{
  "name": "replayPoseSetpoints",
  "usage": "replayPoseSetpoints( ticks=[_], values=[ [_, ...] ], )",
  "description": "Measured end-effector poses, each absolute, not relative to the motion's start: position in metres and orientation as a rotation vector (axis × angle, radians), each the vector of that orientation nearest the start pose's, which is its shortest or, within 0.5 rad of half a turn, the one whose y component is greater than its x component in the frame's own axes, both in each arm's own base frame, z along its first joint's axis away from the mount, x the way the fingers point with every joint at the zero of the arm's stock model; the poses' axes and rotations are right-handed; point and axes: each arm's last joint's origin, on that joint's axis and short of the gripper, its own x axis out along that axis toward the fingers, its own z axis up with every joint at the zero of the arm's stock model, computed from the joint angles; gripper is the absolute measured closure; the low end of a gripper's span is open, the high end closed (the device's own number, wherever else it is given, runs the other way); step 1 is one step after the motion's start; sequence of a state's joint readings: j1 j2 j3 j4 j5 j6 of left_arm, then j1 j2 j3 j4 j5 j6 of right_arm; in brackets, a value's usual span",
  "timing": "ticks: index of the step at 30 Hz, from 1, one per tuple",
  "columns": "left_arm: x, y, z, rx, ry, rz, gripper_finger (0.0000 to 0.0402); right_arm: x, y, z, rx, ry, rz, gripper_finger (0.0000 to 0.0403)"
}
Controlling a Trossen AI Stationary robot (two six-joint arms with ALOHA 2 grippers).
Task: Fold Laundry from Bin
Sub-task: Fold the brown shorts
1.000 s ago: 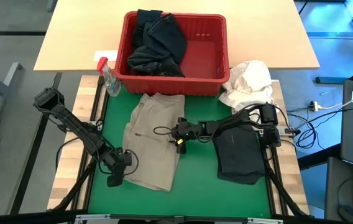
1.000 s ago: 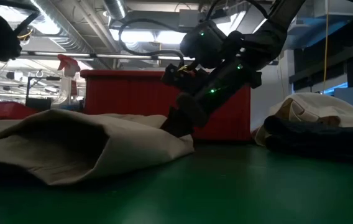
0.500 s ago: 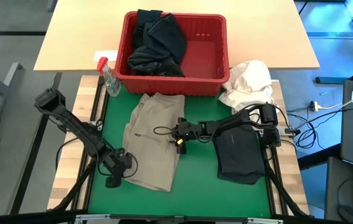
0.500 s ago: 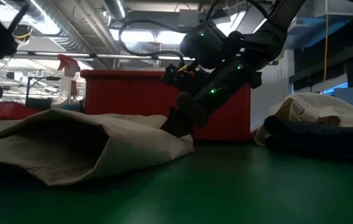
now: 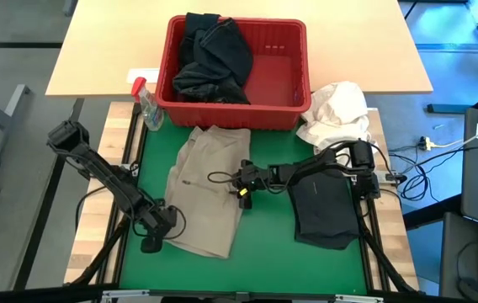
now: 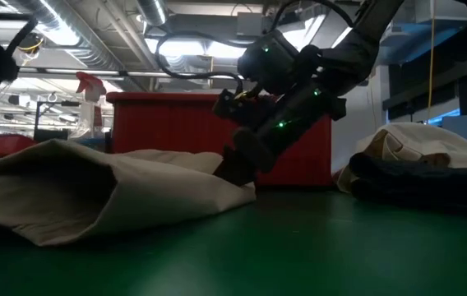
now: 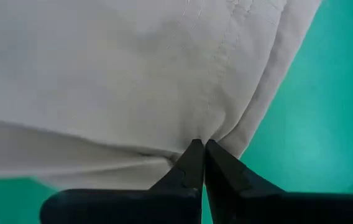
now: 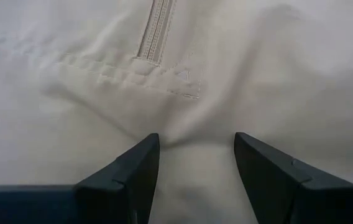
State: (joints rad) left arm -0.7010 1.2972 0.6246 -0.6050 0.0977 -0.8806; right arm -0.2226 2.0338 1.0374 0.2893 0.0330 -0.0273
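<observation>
On the green counter (image 5: 264,244): your khaki shorts (image 5: 209,189) run lengthwise from the red bin (image 5: 302,105) toward you.
Left hand (image 5: 152,241): pinches their near-left hem.
Right hand (image 5: 244,183): spread, pressing their right edge.

We can't see what lies under the dark laundry (image 5: 211,55) heaped in the bin (image 5: 294,59); khaki garment (image 6: 94,193) cropped at low view's edge.

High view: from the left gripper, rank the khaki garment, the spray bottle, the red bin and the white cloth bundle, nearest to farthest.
From the left gripper, at the table's near-left:
1. Khaki garment, pinched at its near-left edge.
2. Spray bottle, far-left, beside the bin.
3. Red bin, at the far side, centre.
4. White cloth bundle, far-right, past the bin.
</observation>
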Motion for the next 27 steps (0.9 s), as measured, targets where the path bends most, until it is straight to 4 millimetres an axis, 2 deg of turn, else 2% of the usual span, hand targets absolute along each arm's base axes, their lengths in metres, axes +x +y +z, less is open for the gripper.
replayPoseSetpoints(
  ticks=[6, 9, 14, 19, 24, 27],
  values=[
    [0.157, -0.137, 0.195, -0.238, 1.455, 0.019, 0.0400, 0.385, -0.088, 0.104, 0.041, 0.709, -0.235, 0.0194],
    [0.152, -0.137, 0.203, -0.210, 1.472, 0.090, 0.0400, 0.385, -0.088, 0.104, 0.041, 0.711, -0.235, 0.0194],
    [0.138, -0.147, 0.192, -0.301, 1.536, 0.088, 0.0401, 0.385, -0.088, 0.104, 0.042, 0.712, -0.235, 0.0194],
    [0.133, -0.159, 0.176, -0.414, 1.497, 0.020, 0.0401, 0.385, -0.088, 0.104, 0.042, 0.712, -0.230, 0.0194],
    [0.130, -0.159, 0.169, -0.460, 1.482, 0.057, 0.0400, 0.385, -0.088, 0.104, 0.042, 0.712, -0.231, 0.0194],
    [0.131, -0.158, 0.169, -0.468, 1.479, 0.071, 0.0381, 0.385, -0.088, 0.104, 0.041, 0.712, -0.231, 0.0194]
  ],
)
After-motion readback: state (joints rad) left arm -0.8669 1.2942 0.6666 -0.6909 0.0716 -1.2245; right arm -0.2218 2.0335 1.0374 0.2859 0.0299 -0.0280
